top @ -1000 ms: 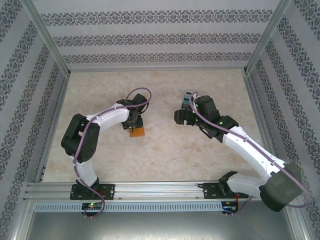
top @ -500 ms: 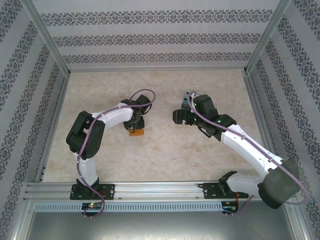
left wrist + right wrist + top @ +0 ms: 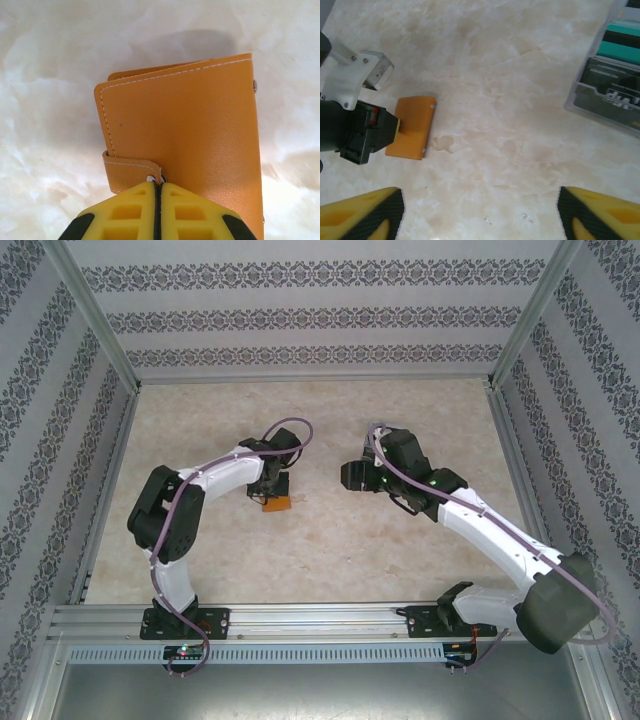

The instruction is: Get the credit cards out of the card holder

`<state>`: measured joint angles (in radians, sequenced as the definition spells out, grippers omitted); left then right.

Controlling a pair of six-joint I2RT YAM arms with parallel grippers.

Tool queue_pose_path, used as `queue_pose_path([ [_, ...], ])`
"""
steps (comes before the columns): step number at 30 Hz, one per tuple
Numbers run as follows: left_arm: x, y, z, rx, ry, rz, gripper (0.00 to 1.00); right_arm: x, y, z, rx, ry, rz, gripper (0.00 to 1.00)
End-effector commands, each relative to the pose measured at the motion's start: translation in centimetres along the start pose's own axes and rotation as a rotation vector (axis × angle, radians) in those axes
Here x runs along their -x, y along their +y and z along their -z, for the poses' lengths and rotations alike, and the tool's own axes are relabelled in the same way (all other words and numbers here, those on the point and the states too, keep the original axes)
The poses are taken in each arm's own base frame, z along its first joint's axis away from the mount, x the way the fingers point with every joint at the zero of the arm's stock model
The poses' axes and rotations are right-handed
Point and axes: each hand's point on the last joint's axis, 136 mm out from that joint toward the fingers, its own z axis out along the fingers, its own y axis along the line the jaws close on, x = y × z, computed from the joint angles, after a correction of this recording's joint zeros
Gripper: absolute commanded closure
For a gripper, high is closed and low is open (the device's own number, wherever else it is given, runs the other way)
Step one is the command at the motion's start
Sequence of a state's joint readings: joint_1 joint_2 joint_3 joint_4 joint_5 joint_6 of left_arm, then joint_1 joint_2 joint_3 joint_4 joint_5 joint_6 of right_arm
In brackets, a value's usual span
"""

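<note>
Left fingers (image 3: 131, 214) clenched on card holder (image 3: 190, 125) strap; right fingers (image 3: 362, 212) spread wide above table (image 3: 520, 100).

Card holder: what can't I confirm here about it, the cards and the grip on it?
1. Whether credit cards are inside: the card holder is closed, and its cover hides the pockets in the left wrist view.
2. The left gripper is shut at the strap; its own tips hide whether they pinch it.
3. The clear box is cut off by the right wrist view's edge.
</note>
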<state>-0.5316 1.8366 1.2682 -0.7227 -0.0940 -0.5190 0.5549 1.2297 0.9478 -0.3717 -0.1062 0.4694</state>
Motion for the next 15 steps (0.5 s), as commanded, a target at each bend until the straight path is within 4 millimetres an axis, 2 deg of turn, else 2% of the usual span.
queue_pose_path([
  [1, -0.3, -2.8, 2.8, -0.149, -0.053, -0.052, 1.00, 0.8, 2.4, -0.7, 0.090, 0.003, -0.022, 0.32],
  [2, -0.5, -3.2, 3.2, -0.180, -0.060, -0.046, 1.00, 0.6, 2.8, -1.1, 0.102, 0.011, -0.029, 0.35],
  [3, -0.8, -3.6, 3.6, -0.212, -0.067, -0.040, 1.00, 0.4, 3.3, -1.7, 0.122, 0.025, -0.035, 0.44],
  [7, -1.8, -4.2, 4.8, -0.284, -0.094, -0.014, 1.00, -0.6, 4.7, -3.6, 0.166, 0.069, -0.072, 0.64],
  [9, -2.1, -4.2, 5.5, -0.311, -0.112, -0.001, 1.00, -1.4, 5.4, -4.9, 0.190, 0.104, -0.097, 0.64],
  [10, -2.2, -4.3, 5.7, -0.327, -0.122, 0.004, 1.00, -1.8, 5.8, -5.5, 0.201, 0.125, -0.109, 0.60],
  [15, -2.9, -4.6, 6.6, -0.391, -0.141, 0.020, 1.00, -3.3, 7.6, -8.3, 0.267, 0.210, -0.173, 0.59],
])
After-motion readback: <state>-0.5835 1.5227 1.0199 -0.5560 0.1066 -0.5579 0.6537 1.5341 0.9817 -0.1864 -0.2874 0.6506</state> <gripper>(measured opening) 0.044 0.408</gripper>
